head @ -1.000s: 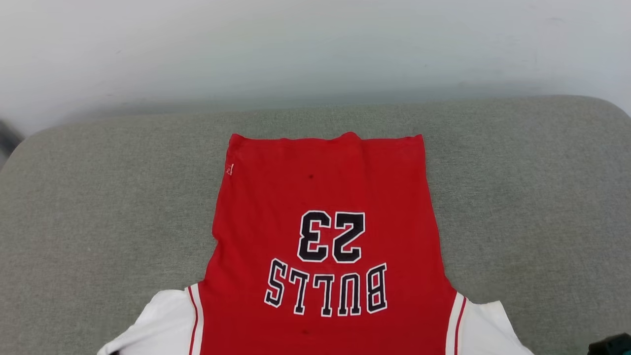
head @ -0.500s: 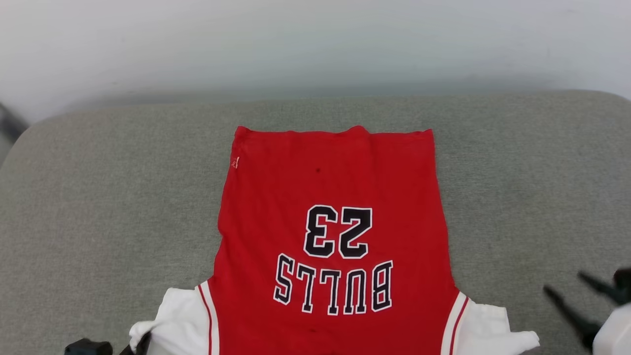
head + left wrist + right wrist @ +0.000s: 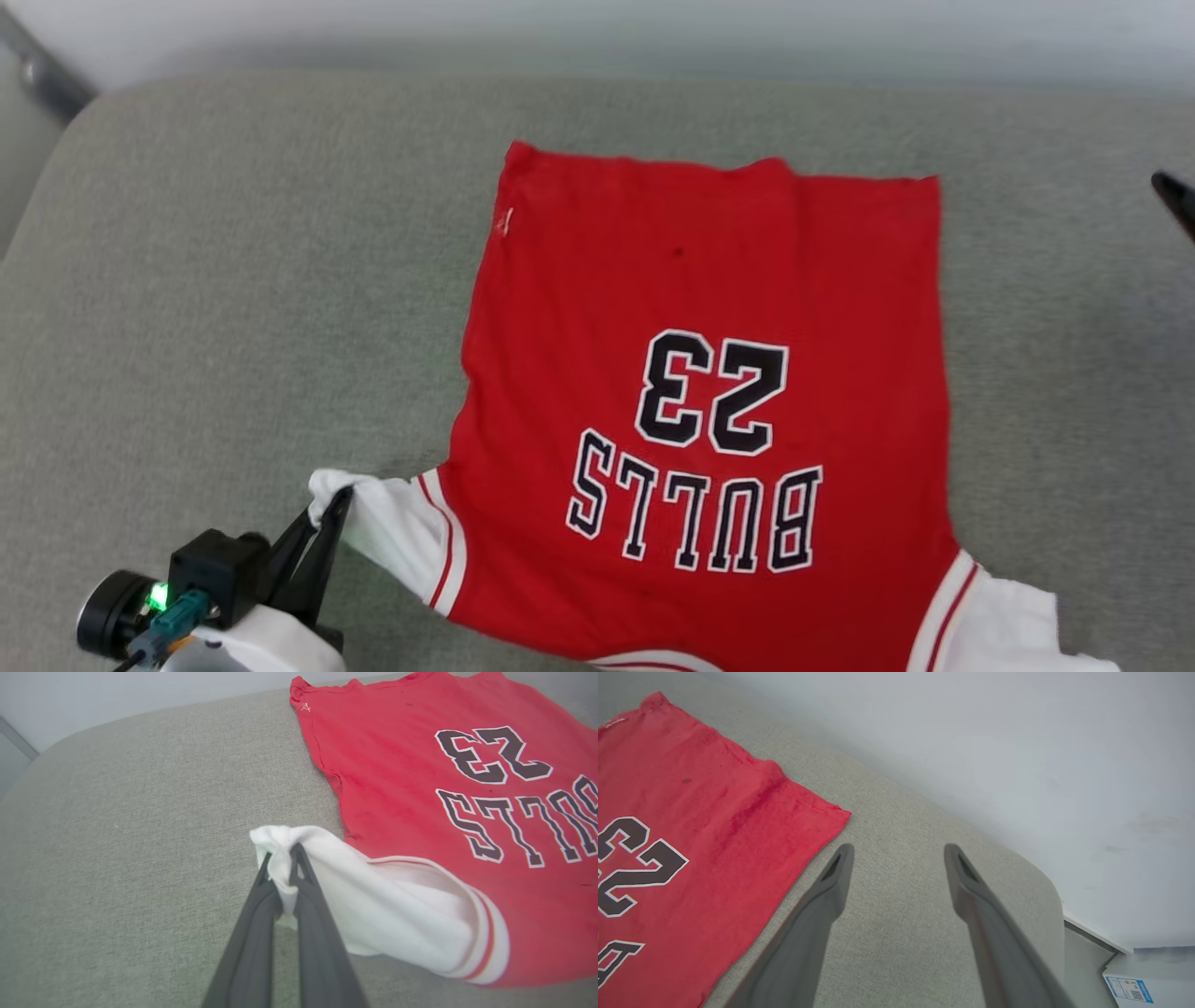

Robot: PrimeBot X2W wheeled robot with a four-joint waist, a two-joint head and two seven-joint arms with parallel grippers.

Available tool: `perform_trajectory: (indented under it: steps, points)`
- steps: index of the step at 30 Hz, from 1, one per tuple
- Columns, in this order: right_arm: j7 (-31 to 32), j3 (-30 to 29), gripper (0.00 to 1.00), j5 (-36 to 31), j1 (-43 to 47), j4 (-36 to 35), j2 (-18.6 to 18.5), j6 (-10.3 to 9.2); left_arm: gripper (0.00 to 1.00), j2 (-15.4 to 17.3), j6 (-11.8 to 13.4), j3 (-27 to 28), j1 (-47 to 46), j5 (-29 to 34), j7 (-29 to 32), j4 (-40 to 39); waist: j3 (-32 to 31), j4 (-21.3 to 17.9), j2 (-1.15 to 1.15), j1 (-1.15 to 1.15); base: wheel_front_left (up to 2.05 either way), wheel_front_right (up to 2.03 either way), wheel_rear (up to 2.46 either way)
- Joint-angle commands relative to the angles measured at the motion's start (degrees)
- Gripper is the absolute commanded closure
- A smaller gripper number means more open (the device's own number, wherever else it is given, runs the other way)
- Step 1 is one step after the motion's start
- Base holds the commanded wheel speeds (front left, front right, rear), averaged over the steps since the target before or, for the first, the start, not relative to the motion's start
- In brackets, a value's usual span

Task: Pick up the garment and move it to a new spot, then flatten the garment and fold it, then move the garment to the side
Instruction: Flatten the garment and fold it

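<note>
Head view: the red short-sleeved jersey shirt with white sleeves and black "BULLS 23" lettering [image 3: 709, 373] lies flat on the grey upholstered cushion [image 3: 233, 280]. Left wrist view: the left gripper [image 3: 281, 853] pinches the bunched end of one white sleeve between its dark fingers. Right wrist view: the right gripper [image 3: 899, 851] stands spread and empty over bare cushion, beside the shirt's hem corner.

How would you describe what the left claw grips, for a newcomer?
On the grey cushion lies a red jersey printed BULLS 23. At its near left corner is a white sleeve with red striped trim. Unlike the other sleeve, its tip is bunched in the shut left claw.
</note>
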Motion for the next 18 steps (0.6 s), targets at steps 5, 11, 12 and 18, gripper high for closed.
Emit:
perform_trajectory:
  steps: [5, 11, 12, 18]
  points:
    - [13.69, 8.4, 0.0, 4.92, -14.06, 5.18, -2.24, -0.04, 1.0, -1.27, 0.29, -0.79, -4.31, 3.04, -0.45, -1.51, 8.44, 5.94, 0.0, -0.01, 0.0, 0.0, 0.0]
    - [29.22, 13.49, 0.0, 9.56, -23.19, 9.93, -2.31, -0.04, 1.0, -2.83, 0.5, -1.22, -7.24, 5.02, -1.05, -2.91, 12.88, 8.57, 0.0, -0.01, 0.0, 0.0, 0.0]
    - [30.52, 13.58, 0.0, 9.87, -24.21, 10.8, -2.0, -0.04, 1.0, -3.08, 0.54, -1.35, -7.69, 5.41, -1.13, -3.03, 13.52, 8.91, 0.0, -0.01, 0.0, 0.0, 0.0]
    - [34.9, 14.19, 0.0, 8.32, -28.76, 15.24, 0.49, -0.04, 1.0, -4.32, 0.19, -1.89, -10.15, 7.02, -1.68, -3.53, 17.33, 10.6, 0.0, -0.01, 0.0, 0.0, 0.0]
